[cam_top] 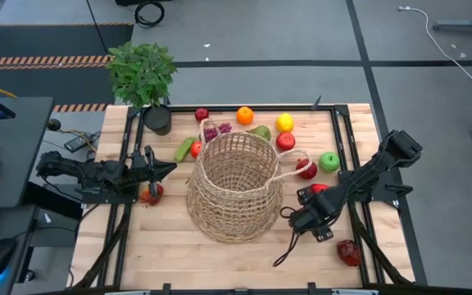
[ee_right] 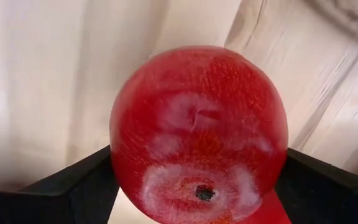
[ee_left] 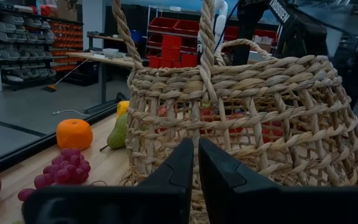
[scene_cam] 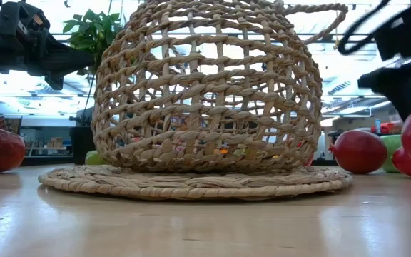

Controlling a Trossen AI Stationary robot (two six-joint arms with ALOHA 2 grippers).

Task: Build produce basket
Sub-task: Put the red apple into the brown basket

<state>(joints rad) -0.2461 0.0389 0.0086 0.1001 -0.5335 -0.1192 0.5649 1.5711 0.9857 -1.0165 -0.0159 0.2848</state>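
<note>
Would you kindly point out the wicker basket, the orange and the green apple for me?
wicker basket (cam_top: 234, 190), high view, on its woven rim.
orange (cam_top: 244, 115), high view, middle of the fruit.
green apple (cam_top: 329, 162), high view, middle of the fruit.

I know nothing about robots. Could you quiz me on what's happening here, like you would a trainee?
1. True or false: the left gripper, facing the basket, is shut.
2. Which fruit is the right gripper at? A orange, B red apple, C lemon.
3. Fill in: the purple grapes lie on the ___, not in the basket.

Key: 1 true. 2 B. 3 table.
</note>
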